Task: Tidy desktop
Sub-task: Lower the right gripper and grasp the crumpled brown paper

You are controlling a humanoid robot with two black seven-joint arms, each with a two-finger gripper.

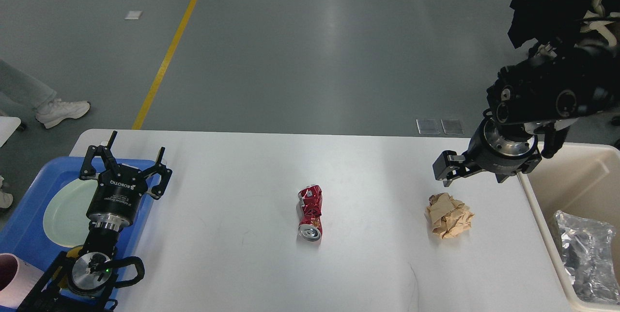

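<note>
The white desktop (232, 254) holds a crushed red can (310, 211) lying near the middle and a crumpled brown paper ball (448, 215) to its right. My left gripper (126, 156) is open and empty over the far part of the blue tray at the table's left side. My right gripper (472, 175) is above the desktop's right part, just behind and above the paper ball without touching it. Its fingers look spread and hold nothing.
A blue tray (24, 234) at the left holds a pale green plate (65, 212) and a pink cup (12, 275). A cream bin (579, 181) at the right edge holds crumpled silver foil (583, 261). A person's shoe (63, 110) is on the floor at the left.
</note>
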